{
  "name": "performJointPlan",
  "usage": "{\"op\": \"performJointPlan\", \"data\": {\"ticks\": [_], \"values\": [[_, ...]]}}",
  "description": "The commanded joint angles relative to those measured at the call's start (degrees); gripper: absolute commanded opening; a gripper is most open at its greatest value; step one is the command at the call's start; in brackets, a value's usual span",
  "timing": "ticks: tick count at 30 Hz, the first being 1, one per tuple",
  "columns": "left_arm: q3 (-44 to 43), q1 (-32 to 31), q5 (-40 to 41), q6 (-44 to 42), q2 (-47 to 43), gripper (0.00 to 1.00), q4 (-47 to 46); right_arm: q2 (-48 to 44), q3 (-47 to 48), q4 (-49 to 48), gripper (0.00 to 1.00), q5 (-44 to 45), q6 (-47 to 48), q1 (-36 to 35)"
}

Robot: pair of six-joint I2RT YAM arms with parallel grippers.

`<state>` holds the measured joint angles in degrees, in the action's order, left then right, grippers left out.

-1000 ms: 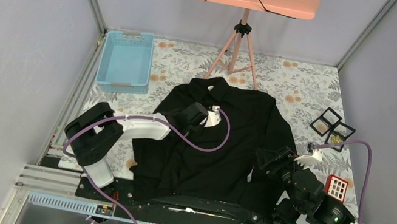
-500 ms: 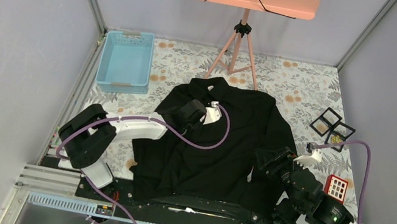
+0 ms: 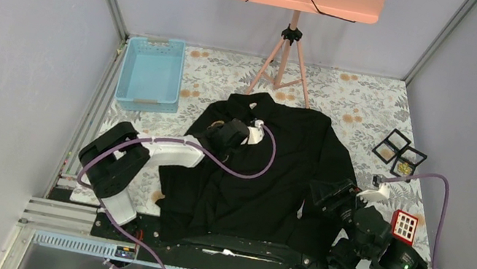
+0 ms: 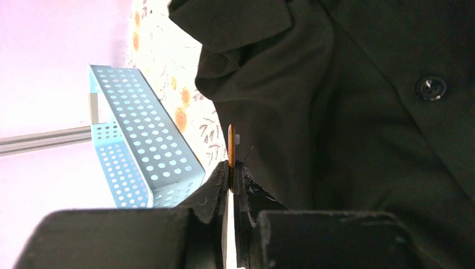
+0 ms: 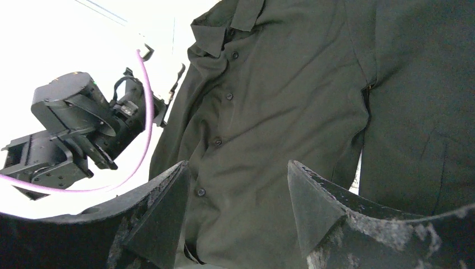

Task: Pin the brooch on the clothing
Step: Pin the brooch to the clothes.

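A thin gold brooch is gripped in the closed left claw beside the collar of the black shirt spread at the middle of the table, pinning judged not yet done, while the right claw is held open.

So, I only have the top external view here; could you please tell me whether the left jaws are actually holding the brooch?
Observer: Yes. The left wrist view shows the left jaws shut on a thin gold brooch, seen edge-on and sticking out past their tips.
Operator: Thank you. Is it touching the shirt yet?
Observer: A fine dark pin juts from it toward the shirt, but I cannot tell whether they touch.
Operator: And could you check the right jaws?
Observer: The right wrist view shows the right jaws open with nothing between them, facing the shirt's buttoned front.
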<state>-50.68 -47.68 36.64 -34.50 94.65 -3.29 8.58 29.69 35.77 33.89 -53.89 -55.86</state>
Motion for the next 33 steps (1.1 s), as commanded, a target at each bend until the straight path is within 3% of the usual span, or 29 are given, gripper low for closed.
{"op": "performJointPlan", "data": {"ticks": [1, 13, 33], "values": [[0.93, 0.15, 0.44, -3.38, 0.87, 0.0, -1.58, -2.21, 0.1, 1.73, 0.71, 3.77, -1.34, -0.04], [2.26, -0.64, -2.7, -8.77, 3.58, 0.0, -1.1, -4.59, 0.26, 3.08, 0.71, 4.37, -2.31, -0.04], [3.48, -3.26, -5.23, -9.9, 6.98, 0.0, -1.53, -7.1, 0.39, 5.23, 0.71, 5.12, -3.39, -0.04]]}}
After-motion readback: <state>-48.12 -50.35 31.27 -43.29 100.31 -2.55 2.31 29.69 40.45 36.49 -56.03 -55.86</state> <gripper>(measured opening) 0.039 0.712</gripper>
